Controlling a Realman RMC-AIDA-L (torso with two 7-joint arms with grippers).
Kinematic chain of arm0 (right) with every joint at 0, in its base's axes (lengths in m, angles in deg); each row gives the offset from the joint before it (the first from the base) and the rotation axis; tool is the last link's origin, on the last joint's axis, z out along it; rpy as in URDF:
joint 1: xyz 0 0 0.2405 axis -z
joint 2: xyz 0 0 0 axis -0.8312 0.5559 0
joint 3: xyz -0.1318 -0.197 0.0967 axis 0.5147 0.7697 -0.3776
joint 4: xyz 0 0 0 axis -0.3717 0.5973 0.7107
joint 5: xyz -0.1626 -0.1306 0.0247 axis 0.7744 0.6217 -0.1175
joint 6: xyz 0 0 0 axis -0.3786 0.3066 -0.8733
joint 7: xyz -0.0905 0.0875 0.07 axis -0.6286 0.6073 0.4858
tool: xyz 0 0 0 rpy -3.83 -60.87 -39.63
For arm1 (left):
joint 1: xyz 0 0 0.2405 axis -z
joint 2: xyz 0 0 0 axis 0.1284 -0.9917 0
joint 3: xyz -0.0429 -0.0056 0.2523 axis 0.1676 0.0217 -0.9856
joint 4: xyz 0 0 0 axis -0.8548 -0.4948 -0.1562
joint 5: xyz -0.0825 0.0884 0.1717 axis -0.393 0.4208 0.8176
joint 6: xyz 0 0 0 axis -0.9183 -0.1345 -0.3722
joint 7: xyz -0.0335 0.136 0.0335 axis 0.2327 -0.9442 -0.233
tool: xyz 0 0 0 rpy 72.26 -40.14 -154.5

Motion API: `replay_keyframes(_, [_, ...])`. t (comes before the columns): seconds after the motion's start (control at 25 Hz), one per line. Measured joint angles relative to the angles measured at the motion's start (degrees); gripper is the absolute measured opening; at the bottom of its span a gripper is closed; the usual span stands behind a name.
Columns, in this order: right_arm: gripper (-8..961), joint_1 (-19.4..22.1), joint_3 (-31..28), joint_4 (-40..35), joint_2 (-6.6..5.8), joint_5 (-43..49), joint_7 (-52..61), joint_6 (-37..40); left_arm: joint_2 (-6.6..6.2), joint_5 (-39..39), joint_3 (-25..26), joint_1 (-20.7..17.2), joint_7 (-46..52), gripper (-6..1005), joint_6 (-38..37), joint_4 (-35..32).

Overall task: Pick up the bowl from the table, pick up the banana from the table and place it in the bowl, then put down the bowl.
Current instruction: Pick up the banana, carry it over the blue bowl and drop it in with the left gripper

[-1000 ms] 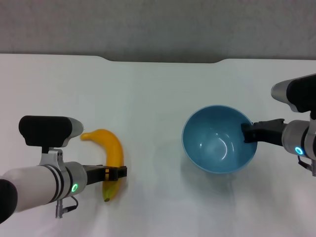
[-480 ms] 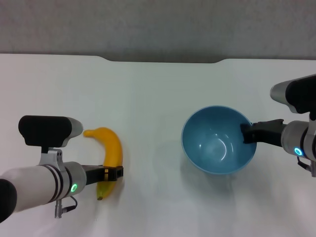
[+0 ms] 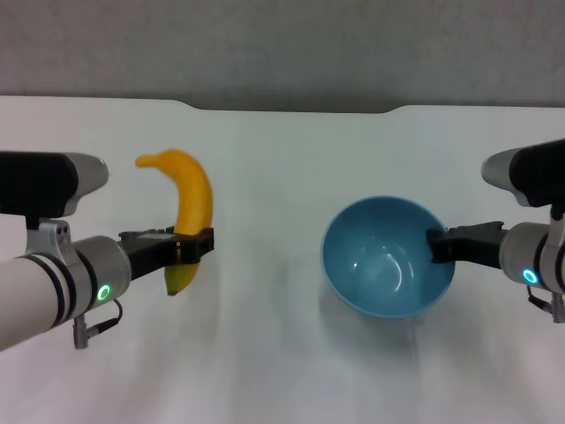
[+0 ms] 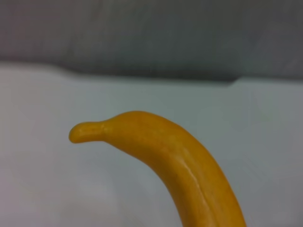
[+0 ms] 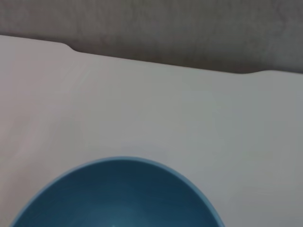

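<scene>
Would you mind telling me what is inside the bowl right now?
The bowl shows only its bare blue inside, with the right pincer clamped over its rim. The banana is apart, in the left pincer. The table under the bowl is hidden.

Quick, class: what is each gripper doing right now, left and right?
Left gripper: closed on the banana, held clear of the table.
Right gripper: closed on the rim of the bowl.
</scene>
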Motion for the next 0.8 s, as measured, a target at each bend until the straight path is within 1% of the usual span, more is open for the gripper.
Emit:
replay_keyframes(0.04, [38, -0.41, 0.09, -0.64, -0.02, -0.8, -0.12, -0.01, 0.0, -0.09, -0.18, -0.78, -0.59, 521, 0.32, 2.45])
replay_keyframes(0.16, [39, -2.3, 0.98, -2.85, -0.07, -3.11, -0.26, -0.03, 0.12, -1.72, -0.67, -1.48, -2.48, 525, 0.72, 5.61])
replay_keyframes(0.2, [39, -3.24, 1.73, -3.67, -0.08, -4.04, -0.3, -0.02, 0.17, -3.2, -0.92, -1.51, -3.63, 526, 0.75, 6.58])
replay_keyframes(0.24, [39, -4.06, 2.52, -4.42, -0.06, -4.83, -0.32, -0.03, 0.17, -6.4, -1.48, -1.34, -5.89, 527, 0.52, 7.57])
replay_keyframes(0.28, [39, -5.03, 3.42, -5.25, -0.05, -5.61, -0.37, 0.0, 0.17, -6.4, -1.48, -1.34, -5.89, 528, 0.52, 7.57])
replay_keyframes(0.4, [39, -7.81, 5.83, -7.41, 0.06, -8.16, -0.43, 0.27, 0.26, -12.23, -3.11, -0.76, -11.04, 532, -0.71, 8.1])
replay_keyframes(0.52, [40, -10.54, 7.39, -8.48, 0.05, -11.4, -0.55, 0.37, 0.29, -15.97, -4.66, -0.55, -14.84, 535, -2.01, 8.18])
replay_keyframes(0.8, [40, -10.96, 7.55, -7.77, 0.06, -14.62, -2.13, 0.41, 0.33, -20.0, -6.76, -0.09, -18.4, 543, -4.94, 6.05])
